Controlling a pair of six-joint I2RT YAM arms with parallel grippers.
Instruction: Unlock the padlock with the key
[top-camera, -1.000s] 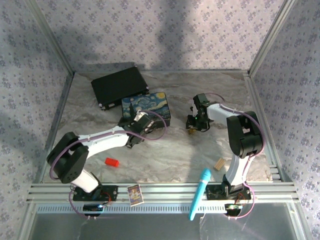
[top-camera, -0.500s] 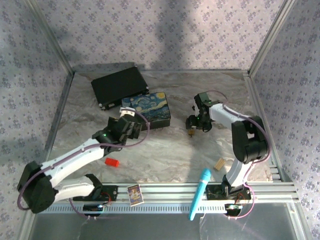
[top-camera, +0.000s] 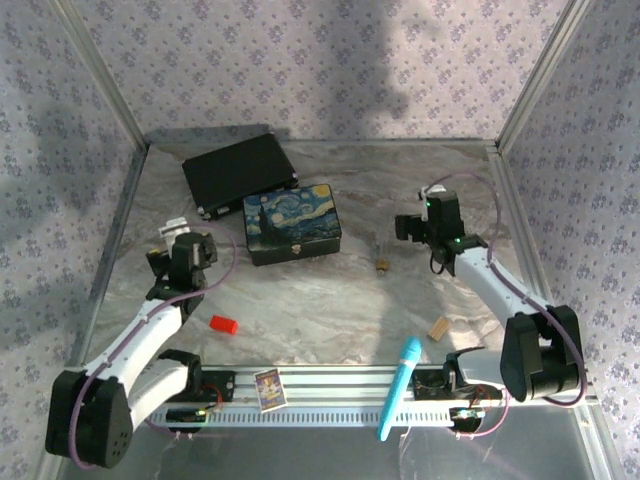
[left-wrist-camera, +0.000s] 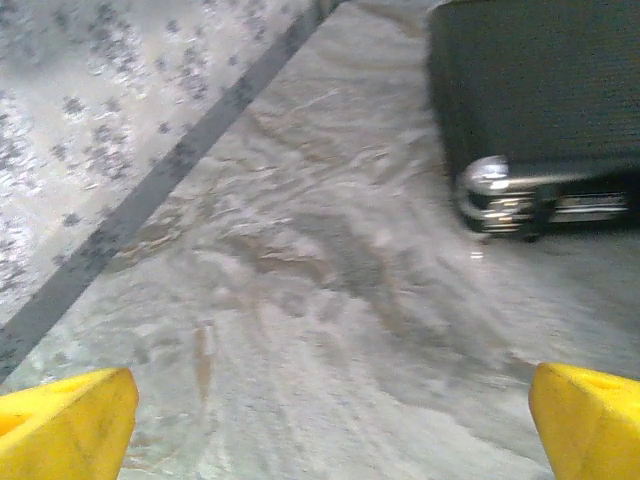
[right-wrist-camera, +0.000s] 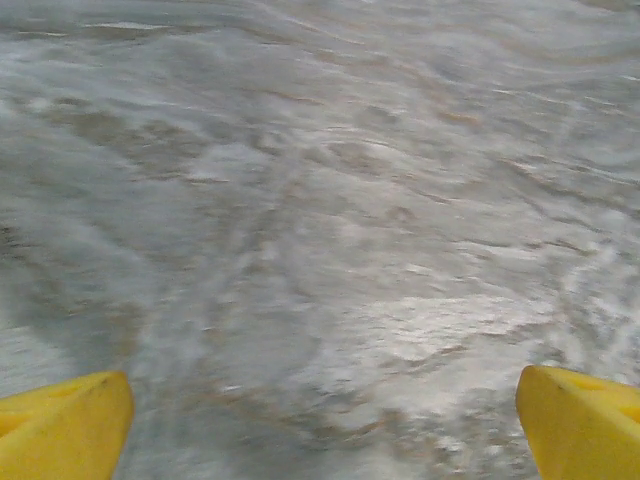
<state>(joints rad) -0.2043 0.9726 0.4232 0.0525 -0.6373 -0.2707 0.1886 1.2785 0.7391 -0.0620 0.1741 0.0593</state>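
While the tiny brass-gold padlock (top-camera: 381, 264) lies by itself on the marble counter (top-camera: 330, 300), between the painted starry-night tin box (top-camera: 292, 223) and the right fingers (top-camera: 413, 228), it touches neither. The right fingers are spread wide over bare marble and hold nothing. The left fingers (top-camera: 168, 242), equally wide apart and empty, hang well to the left, near the black hard case (top-camera: 240, 172).
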